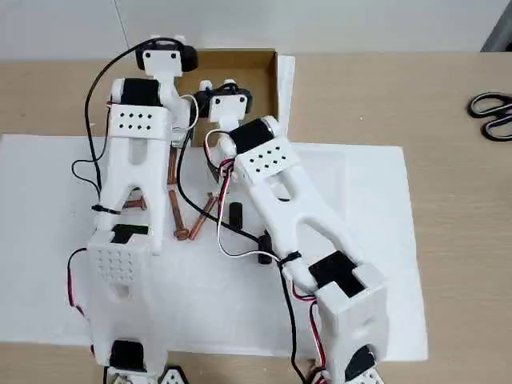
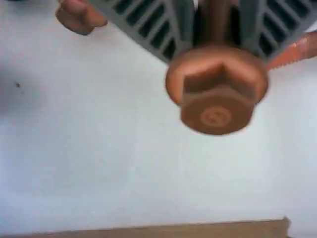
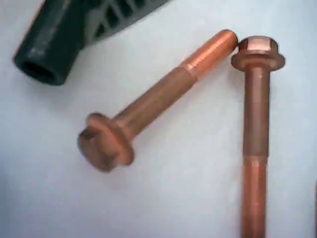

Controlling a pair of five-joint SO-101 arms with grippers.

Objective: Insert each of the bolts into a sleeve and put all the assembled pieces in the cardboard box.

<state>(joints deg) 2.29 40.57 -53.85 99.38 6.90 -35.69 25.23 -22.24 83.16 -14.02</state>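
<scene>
The task looks barely begun, with no bolt seated in a sleeve. The left jaws pinch the shank of a copper flange bolt [image 2: 216, 94], whose hex head hangs just past their tips over the white paper sheet [image 1: 360, 208]. A black sleeve [image 3: 44, 47] sits against the one right jaw that shows; whether the right jaws are pressed on it I cannot tell. Just beyond it lie two loose bolts, a slanted bolt [image 3: 148, 106] and a straight bolt [image 3: 256, 129], the tip of one nearly touching the head of the other. Two spare sleeves, a nearer sleeve [image 1: 237, 214] and a farther sleeve [image 1: 264, 258], lie unfilled on the sheet. The visible part of the cardboard box [image 1: 272, 80] is bare, so every mating and every drop-off seems left to do.
</scene>
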